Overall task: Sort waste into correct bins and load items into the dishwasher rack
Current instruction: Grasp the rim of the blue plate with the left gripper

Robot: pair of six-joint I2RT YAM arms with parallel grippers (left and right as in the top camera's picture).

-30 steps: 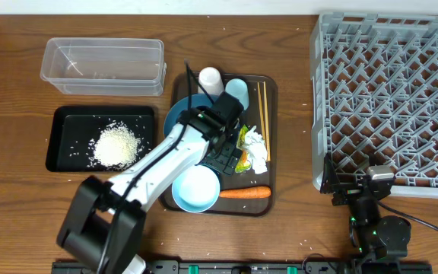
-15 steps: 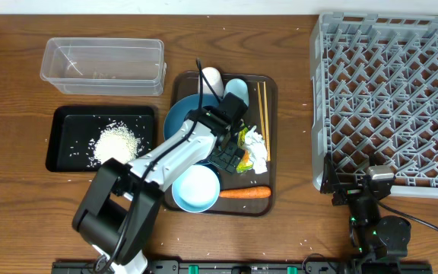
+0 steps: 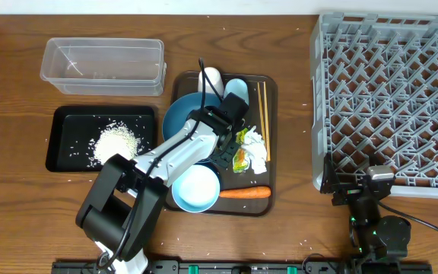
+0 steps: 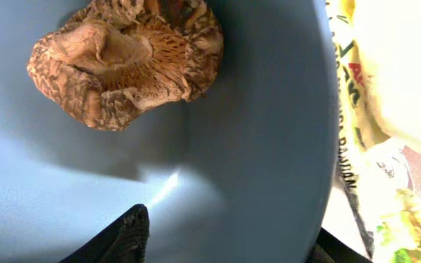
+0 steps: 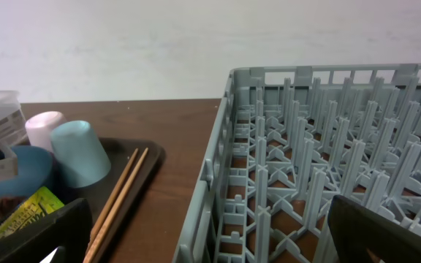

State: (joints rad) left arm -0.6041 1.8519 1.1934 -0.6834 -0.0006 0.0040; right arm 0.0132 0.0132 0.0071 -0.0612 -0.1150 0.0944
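The left gripper stands with its jaws apart astride the plate's rim, with the rim between the two dark tips. Just ahead of them lies the small brown food lump, wrinkled, ribbed and dry-looking like a shrivelled mushroom. It rests on the smooth, glossy dark blue plate. Beyond the plate's rim, off the right-hand tip in the wrist view, sits the shiny green-yellow foil wrapper, with the crumpled white tissue against it. Farther out on the dark brown serving tray are:
- the light blue bowl, round and shallow
- the tapered orange carrot
- the white cup and the light blue cup
- the slim wooden chopsticks

The right gripper is wide open and empty, raised over the near corner of the grey lattice dishwasher rack.

By my reading the job is at an early stage. The loose white rice is heaped in the black tray, to the left of the left arm. The clear tub holds next to nothing. Lump, carrot, tissue and wrapper are not yet sorted, and the rack holds no dishes
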